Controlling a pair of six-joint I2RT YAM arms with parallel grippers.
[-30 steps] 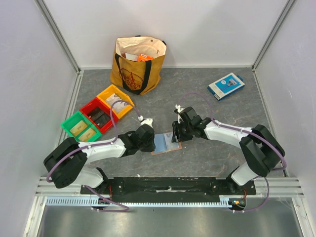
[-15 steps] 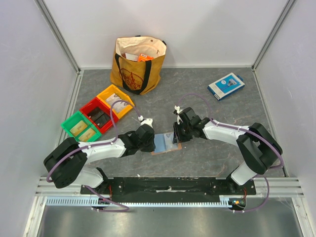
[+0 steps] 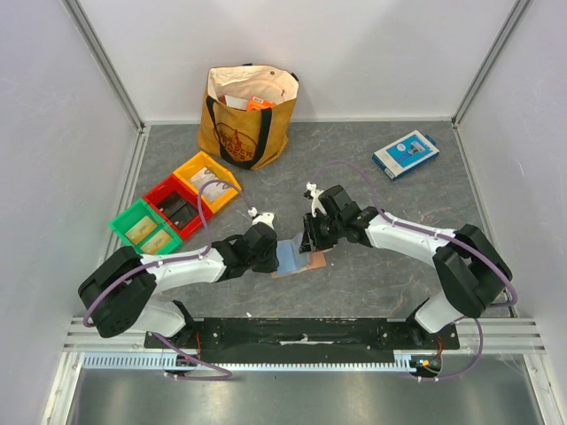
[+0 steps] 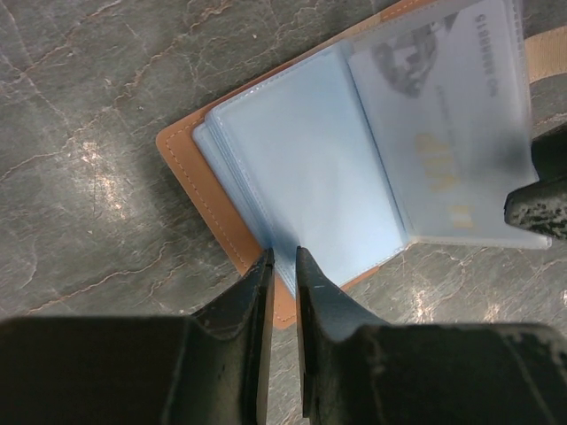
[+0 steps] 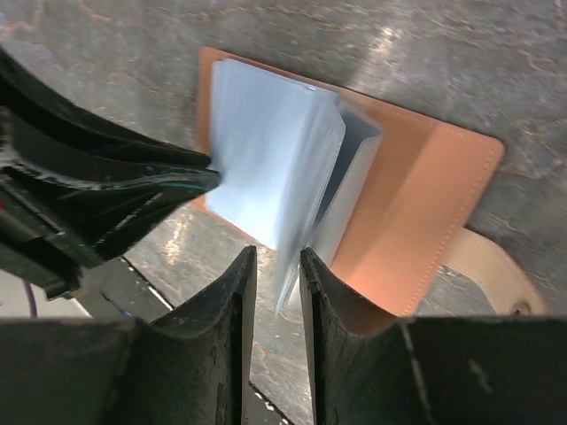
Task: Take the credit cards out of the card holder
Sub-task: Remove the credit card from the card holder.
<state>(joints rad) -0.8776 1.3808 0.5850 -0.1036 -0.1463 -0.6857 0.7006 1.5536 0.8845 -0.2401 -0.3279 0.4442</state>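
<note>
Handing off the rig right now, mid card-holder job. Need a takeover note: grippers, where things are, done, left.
Left gripper: appears shut on the pale blue sleeve edge of the pinkish-tan leather card holder.
Right gripper: fingers narrowly apart around a raised sleeve leaf; clamped or not, cannot tell.
Holder lies open on the grey marbled table between the arms. One pale credit card with gold lettering sits inside the raised sleeve.
Done: holder opened. Left: pull the cards out; none shows outside its sleeve in the wrist views.
</note>
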